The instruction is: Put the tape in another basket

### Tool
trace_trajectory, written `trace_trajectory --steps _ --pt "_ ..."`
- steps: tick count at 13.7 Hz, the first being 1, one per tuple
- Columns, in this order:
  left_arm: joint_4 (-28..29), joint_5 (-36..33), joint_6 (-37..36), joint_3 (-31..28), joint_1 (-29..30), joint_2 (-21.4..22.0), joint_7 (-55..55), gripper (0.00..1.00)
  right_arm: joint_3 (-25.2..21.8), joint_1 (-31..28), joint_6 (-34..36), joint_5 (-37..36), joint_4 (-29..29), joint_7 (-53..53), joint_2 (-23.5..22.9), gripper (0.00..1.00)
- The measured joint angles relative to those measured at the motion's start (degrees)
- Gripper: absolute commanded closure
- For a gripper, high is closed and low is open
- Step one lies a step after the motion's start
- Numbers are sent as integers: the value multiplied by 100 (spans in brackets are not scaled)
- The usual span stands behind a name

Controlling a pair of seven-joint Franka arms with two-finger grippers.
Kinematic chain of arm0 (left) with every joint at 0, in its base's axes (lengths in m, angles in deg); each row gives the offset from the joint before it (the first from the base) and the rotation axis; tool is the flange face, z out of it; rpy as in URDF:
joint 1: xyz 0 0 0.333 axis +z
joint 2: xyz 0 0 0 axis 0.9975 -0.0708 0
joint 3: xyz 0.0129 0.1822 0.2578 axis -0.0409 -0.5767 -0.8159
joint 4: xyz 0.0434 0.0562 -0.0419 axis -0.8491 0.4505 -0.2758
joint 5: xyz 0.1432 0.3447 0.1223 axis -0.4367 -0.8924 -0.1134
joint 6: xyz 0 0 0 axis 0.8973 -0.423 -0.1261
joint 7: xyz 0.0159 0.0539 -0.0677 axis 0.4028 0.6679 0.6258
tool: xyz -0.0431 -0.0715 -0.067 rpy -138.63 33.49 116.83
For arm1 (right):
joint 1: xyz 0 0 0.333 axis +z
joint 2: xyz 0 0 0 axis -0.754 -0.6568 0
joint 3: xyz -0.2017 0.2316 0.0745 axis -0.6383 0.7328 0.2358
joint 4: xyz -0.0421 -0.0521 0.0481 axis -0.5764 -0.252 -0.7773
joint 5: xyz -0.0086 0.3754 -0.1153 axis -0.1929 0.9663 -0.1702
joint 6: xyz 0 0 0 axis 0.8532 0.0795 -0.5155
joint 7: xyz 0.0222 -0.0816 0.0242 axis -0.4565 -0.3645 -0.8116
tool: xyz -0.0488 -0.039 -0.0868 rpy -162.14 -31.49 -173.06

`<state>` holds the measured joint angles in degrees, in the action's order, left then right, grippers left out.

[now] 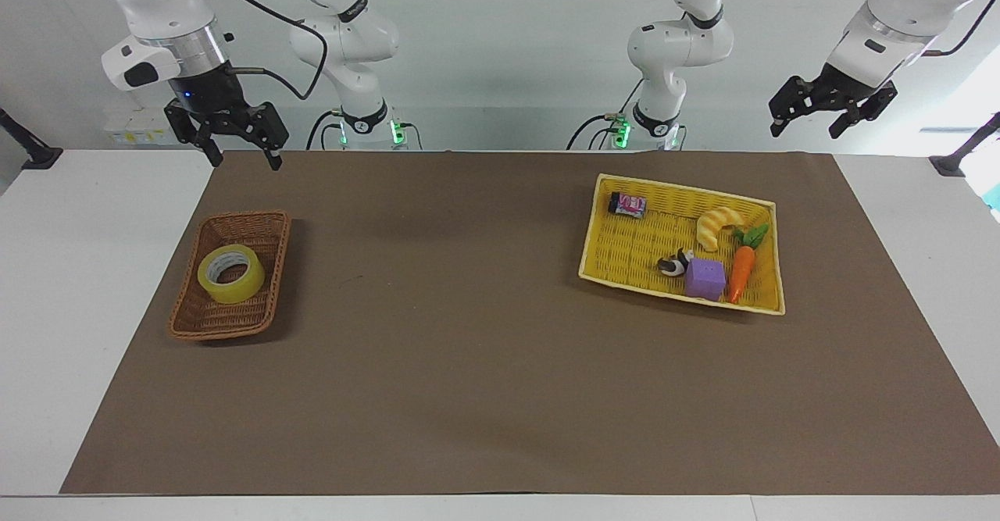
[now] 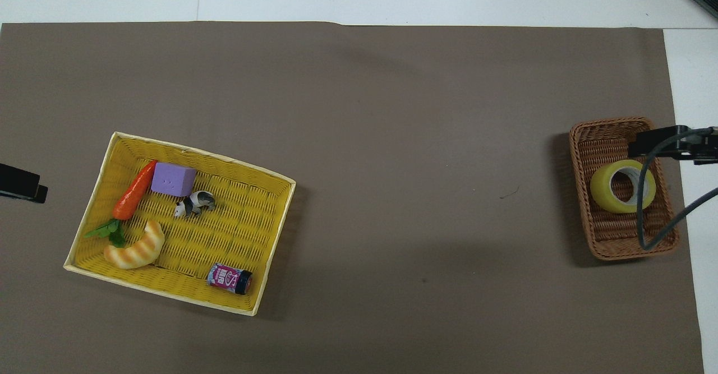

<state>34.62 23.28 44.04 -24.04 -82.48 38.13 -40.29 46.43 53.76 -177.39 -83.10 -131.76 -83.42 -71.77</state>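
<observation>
R gripper (image 1: 242, 160) open, empty, up at 12 o'clock of brown basket (image 1: 205, 319); tape (image 1: 231, 273) lies inside. Judged: placed, task done. L gripper (image 1: 808, 121) open, waits. Next: retract only.

A white table (image 1: 101, 271) carries a brown mat (image 1: 469, 365). On the mat, a brown wicker basket (image 1: 205, 319) sits at nine o'clock, a yellow basket (image 1: 625, 248) at two o'clock.

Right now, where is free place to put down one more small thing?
The brown mat between the brown basket and the yellow basket is bare. The yellow basket is crowded toward the carrot; the tape fills the brown basket's middle.
</observation>
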Motion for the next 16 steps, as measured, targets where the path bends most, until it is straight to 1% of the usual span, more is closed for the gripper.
trace_trajectory --steps 4,8,11,13,16 --pt "0 0 0 0 0 0 0 0 -10 -12 541 -1 302 2 37 0" --pt "0 0 0 0 0 0 0 0 -22 -71 830 -4 307 -9 126 0" --pt "0 0 0 0 0 0 0 0 -57 -72 897 -34 195 -52 203 0" --pt "0 0 0 0 0 0 0 0 -51 -58 894 -234 128 -83 249 0" --pt "0 0 0 0 0 0 0 0 12 -38 892 -316 74 -94 291 0"
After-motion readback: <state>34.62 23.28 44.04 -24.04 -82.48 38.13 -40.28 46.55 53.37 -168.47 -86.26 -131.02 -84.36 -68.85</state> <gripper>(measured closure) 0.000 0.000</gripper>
